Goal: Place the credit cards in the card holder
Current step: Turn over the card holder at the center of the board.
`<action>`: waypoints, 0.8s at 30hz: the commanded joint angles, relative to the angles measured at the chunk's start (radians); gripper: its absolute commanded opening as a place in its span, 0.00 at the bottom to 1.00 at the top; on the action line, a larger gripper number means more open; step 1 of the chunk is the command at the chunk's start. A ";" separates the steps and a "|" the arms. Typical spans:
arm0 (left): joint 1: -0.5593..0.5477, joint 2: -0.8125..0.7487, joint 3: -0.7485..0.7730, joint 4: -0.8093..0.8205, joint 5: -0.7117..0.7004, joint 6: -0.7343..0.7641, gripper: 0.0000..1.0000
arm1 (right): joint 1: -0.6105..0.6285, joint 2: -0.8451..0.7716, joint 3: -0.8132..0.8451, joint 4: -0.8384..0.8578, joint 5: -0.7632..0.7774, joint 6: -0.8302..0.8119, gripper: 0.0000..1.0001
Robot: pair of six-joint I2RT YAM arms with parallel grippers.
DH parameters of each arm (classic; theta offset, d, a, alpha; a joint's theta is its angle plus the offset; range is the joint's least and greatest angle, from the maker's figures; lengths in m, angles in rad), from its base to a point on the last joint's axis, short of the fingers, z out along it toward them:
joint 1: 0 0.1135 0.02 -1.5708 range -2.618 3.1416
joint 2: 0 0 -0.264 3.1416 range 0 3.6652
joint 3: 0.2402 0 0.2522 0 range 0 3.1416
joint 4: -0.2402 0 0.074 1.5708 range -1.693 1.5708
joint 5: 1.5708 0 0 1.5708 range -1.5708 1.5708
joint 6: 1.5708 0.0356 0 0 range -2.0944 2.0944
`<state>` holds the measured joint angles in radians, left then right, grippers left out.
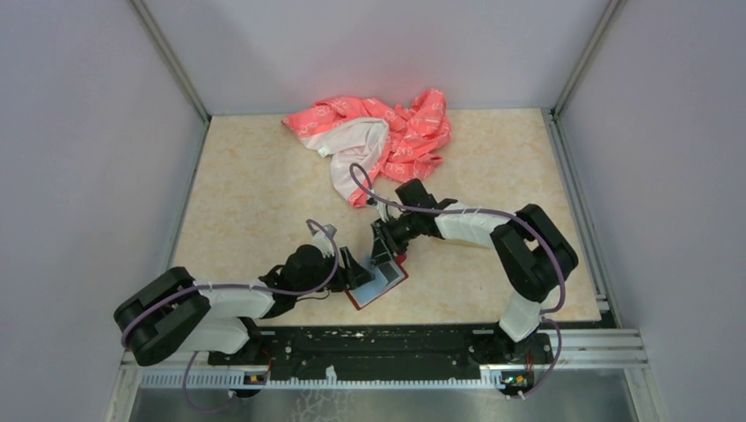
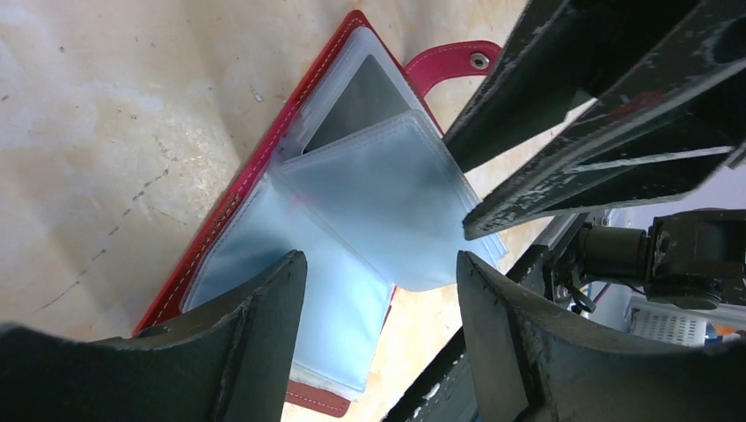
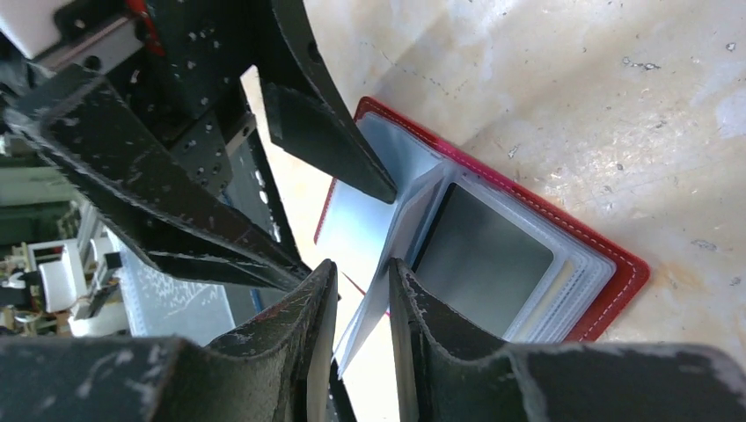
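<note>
Card holder (image 1: 378, 286) open at worktop's (image 1: 264, 193) near edge. Left gripper (image 2: 380, 264) jaws wide, empty. Right gripper (image 3: 362, 268) jaws narrowly straddle a sleeve (image 3: 413, 220), exposing pockets; grip unclear.

We are seeing the right gripper (image 3: 362, 264) straddling a raised clear sleeve (image 3: 380, 294) of the card holder (image 3: 616, 272), jaws slightly apart, while the holder is lying open on the beige table (image 3: 572, 88), a dark credit card (image 3: 493, 264) showing in its pocket and the left gripper (image 3: 343, 237) leaning in opposite.

Top view high, looking down on table (image 1: 264, 193); wrist views close over card holder (image 2: 369, 202) (shared).
</note>
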<state>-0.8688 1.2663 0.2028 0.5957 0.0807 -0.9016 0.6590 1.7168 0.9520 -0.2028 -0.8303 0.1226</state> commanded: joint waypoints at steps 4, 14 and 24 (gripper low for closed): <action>-0.006 0.127 0.012 0.191 0.034 -0.041 0.73 | -0.025 0.010 0.010 0.060 -0.036 0.053 0.29; -0.007 0.124 0.045 0.103 0.002 -0.062 0.77 | -0.039 0.028 0.010 0.058 -0.045 0.060 0.21; -0.015 0.128 0.071 0.012 -0.040 -0.070 0.78 | -0.037 0.029 0.004 0.073 -0.065 0.087 0.13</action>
<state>-0.8738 1.3968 0.2577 0.6796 0.0780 -0.9661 0.6239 1.7439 0.9501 -0.1638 -0.8654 0.1936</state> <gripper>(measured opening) 0.772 0.146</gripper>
